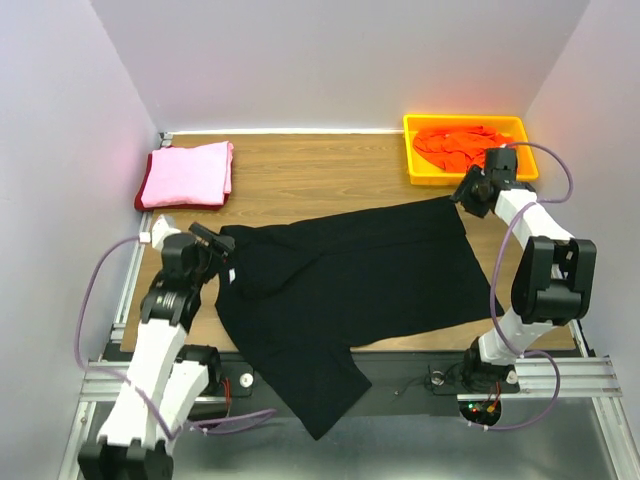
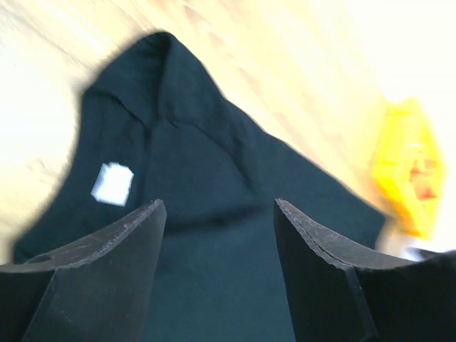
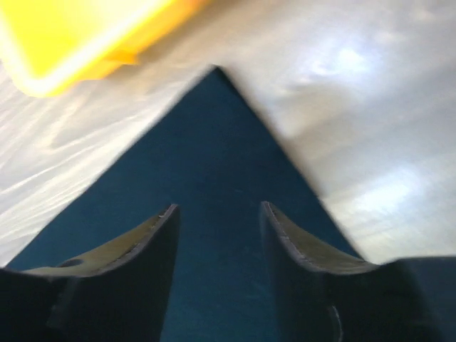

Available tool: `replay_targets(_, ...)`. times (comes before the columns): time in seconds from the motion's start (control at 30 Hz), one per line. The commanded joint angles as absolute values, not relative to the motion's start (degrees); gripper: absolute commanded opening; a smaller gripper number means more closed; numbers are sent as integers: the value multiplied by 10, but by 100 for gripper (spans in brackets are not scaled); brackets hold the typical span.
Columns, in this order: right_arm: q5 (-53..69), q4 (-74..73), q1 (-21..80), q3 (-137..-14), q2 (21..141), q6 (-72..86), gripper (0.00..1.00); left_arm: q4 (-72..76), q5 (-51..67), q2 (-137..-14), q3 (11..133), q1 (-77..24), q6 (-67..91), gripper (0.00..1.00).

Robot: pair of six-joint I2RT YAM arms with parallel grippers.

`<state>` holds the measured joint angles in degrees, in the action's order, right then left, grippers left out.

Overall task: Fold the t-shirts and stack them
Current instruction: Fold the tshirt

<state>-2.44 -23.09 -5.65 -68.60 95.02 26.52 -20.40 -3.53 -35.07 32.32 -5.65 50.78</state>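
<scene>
The black t-shirt (image 1: 350, 280) lies spread across the wooden table, its lower part hanging over the near edge. My left gripper (image 1: 216, 246) hovers over the shirt's left end, jaws apart and empty. In the left wrist view the gripper (image 2: 218, 206) is above the black cloth (image 2: 214, 164), with a white label (image 2: 112, 183) to the left. My right gripper (image 1: 462, 195) is over the shirt's far right corner. In the right wrist view it (image 3: 219, 208) is open above that pointed corner (image 3: 214, 135). A folded pink shirt (image 1: 187, 172) lies on a dark red one (image 1: 140, 202) at the far left.
A yellow tray (image 1: 412, 155) at the far right corner holds a crumpled bright orange shirt (image 1: 458, 145); the tray also shows in the right wrist view (image 3: 64, 43) and in the left wrist view (image 2: 406, 164). White walls enclose the table on three sides.
</scene>
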Motion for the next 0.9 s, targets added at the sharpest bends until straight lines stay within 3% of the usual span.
replay_targets(0.0, 80, -213, -60, -723, 971, 255, 51, -111, -94, -456, 337, -58, 400, 73)
replay_targets(0.13, 134, -194, -60, -730, 1003, 258, 42, -20, -111, -565, 348, -56, 351, 73)
replay_targets(0.47, 165, -167, -60, -753, 1061, 249, 40, 87, -67, -809, 460, -35, 275, 60)
replay_targets(0.67, 171, -156, -61, -758, 1077, 268, 40, 84, -52, -888, 500, -31, 274, 57)
replay_targets(0.77, 184, -149, -60, -771, 1085, 293, 40, 75, -69, -889, 497, -31, 289, 51)
replay_targets(0.87, 193, -134, -59, -759, 1084, 329, 40, 66, -75, -876, 483, -31, 300, 50)
